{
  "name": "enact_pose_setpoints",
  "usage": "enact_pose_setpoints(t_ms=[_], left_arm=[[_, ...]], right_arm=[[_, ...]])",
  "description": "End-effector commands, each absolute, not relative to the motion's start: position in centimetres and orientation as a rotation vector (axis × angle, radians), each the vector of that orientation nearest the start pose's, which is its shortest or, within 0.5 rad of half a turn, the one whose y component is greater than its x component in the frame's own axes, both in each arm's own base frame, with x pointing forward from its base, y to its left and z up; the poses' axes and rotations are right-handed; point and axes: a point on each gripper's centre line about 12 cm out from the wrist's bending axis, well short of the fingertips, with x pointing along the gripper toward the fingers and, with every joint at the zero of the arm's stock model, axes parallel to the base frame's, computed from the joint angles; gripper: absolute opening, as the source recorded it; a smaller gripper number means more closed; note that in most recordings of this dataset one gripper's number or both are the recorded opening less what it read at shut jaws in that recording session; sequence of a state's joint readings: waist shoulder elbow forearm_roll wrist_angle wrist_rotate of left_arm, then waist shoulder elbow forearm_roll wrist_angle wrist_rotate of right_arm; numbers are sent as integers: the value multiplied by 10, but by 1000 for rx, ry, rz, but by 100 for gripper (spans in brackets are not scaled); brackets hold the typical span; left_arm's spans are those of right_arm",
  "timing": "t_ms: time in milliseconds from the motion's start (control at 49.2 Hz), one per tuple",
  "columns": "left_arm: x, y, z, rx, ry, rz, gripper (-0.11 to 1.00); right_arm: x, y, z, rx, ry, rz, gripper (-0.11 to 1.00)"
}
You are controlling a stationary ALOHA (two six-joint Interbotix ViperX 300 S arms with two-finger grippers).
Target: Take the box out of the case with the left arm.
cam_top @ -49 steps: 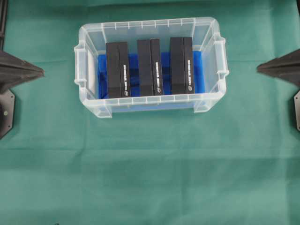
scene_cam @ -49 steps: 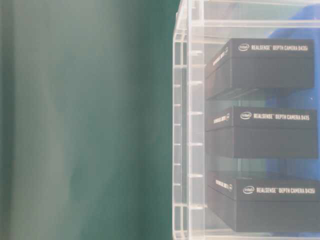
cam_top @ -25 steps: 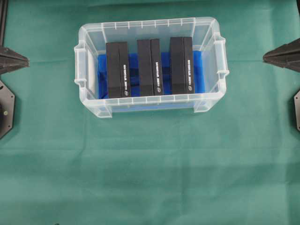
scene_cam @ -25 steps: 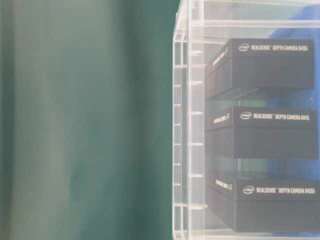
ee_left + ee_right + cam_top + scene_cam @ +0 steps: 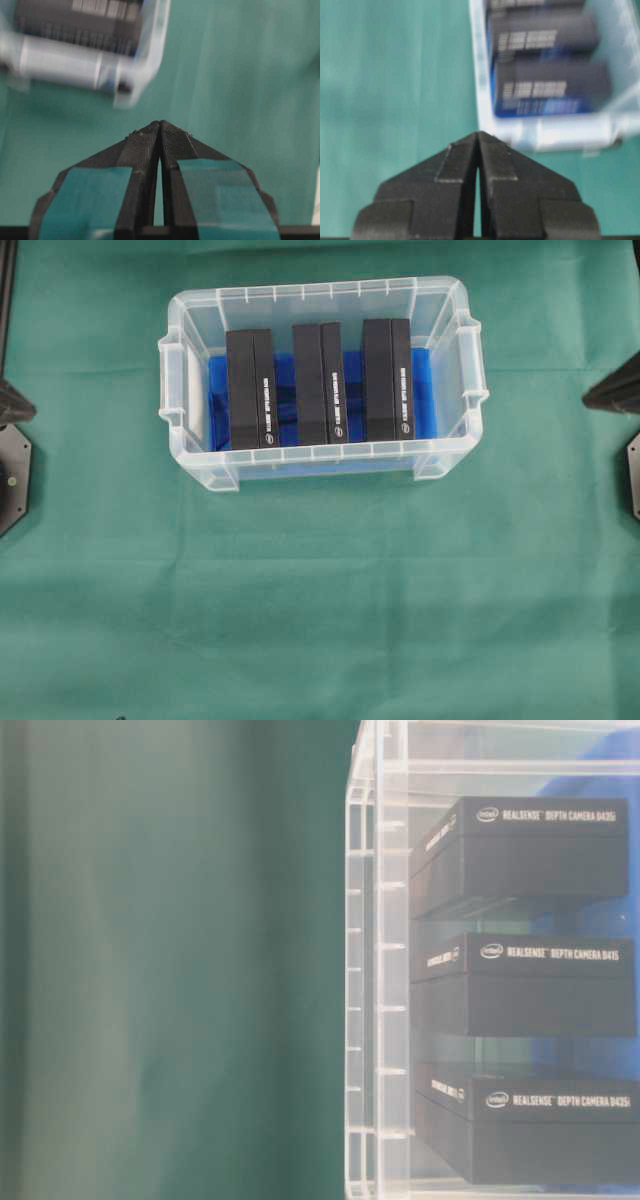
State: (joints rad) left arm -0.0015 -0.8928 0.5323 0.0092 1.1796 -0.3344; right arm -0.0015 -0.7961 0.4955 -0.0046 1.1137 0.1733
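The case (image 5: 320, 292) is a clear plastic bin with a blue lining, sitting at the back middle of the green cloth. Three black boxes stand side by side inside it: left (image 5: 250, 390), middle (image 5: 320, 383), right (image 5: 388, 380). Their white lettering shows through the wall (image 5: 375, 970) in the table-level view. My left gripper (image 5: 14, 405) peeks in at the left edge, far from the case, fingers pressed together and empty (image 5: 160, 122). At the right edge, my right gripper (image 5: 612, 397) is likewise shut and empty (image 5: 478, 134). Both wrist views show the case blurred ahead.
Green cloth (image 5: 320, 620) covers the whole table. Black arm base plates sit at the left edge (image 5: 12, 475) and the right edge (image 5: 632, 475). The case's handles stick out at both short sides.
Both grippers have drawn back outward, the left toward the left edge and the right toward the right edge. The case and boxes have not moved.
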Motion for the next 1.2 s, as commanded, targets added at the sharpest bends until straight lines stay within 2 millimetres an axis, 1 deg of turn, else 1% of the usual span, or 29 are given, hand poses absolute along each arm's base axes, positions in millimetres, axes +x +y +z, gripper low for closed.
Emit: enact_pose_setpoints(t_ms=[0, 122, 224, 407, 549, 610, 752, 894, 996, 1057, 1179], left_arm=[[165, 1, 384, -320, 883, 163, 2], [164, 1, 378, -325, 972, 186, 2], [164, 1, 373, -320, 1030, 196, 2], [163, 1, 372, -320, 1052, 201, 2], [163, 0, 371, -366, 1053, 223, 1], [163, 0, 371, -425, 1050, 259, 2], [163, 0, 370, -664, 1037, 412, 2], [161, 1, 365, -929, 1033, 621, 1], [157, 3, 363, -1071, 1028, 774, 1], [155, 3, 361, -1114, 1032, 828, 1], [154, 3, 362, -1118, 1025, 825, 1]], right_arm=[[190, -1, 379, 158, 960, -92, 0], [183, -1, 367, 153, 1157, -111, 0], [181, -1, 362, 149, 1241, -120, 0], [181, -1, 362, 150, 1241, -118, 0], [181, -2, 362, 151, 1246, -122, 0], [181, -1, 362, 150, 1246, -121, 0], [181, -1, 362, 150, 1246, -121, 0], [180, -2, 362, 148, 1247, -124, 0], [180, -2, 362, 147, 1247, -125, 0], [181, -2, 362, 146, 1248, -126, 0], [182, -2, 360, 146, 1253, -127, 0]])
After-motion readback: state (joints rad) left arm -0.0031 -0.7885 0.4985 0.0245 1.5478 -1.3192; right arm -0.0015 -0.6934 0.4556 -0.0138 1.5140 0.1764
